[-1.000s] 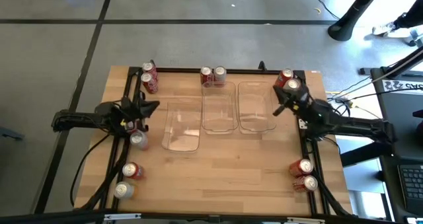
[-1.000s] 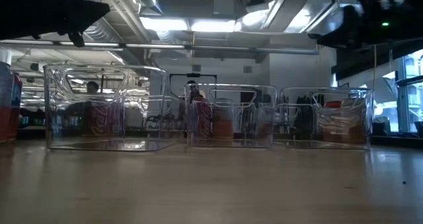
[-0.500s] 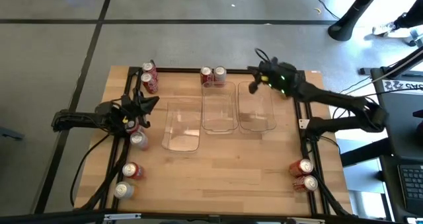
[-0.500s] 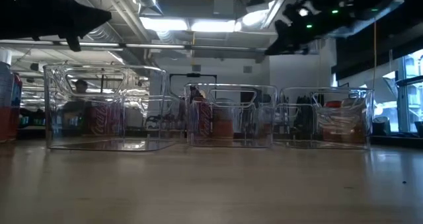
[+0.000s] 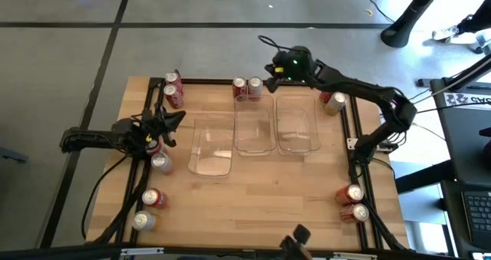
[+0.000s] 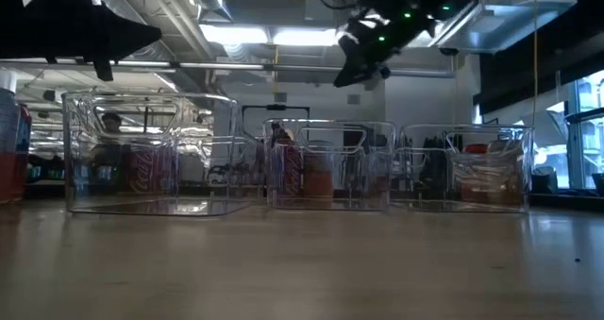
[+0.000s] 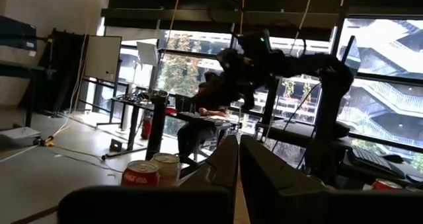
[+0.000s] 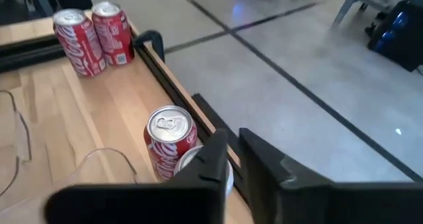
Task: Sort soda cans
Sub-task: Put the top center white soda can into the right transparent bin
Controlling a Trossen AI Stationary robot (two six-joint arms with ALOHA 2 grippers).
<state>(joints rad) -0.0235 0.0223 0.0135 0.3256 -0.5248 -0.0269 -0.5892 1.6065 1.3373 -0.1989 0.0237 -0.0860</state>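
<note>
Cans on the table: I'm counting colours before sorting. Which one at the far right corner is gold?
The gold can stands nearer the table's middle; the red can beside it sits closer to the corner.

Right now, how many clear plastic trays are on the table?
3, side by side mid-table and none looks hidden: the left tray set slightly nearer the front edge, the middle tray, and the right tray.

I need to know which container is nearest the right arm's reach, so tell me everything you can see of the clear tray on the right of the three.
The right-hand tray is a clear, colourless plastic bin, rectangular with rounded corners and upright walls. It sits flat and upright on the wooden table, long side running front to back, close beside the middle tray; whether they touch is unclear. From above it looks empty. In the low view, red shapes show through its walls. Nothing grips it.
</note>
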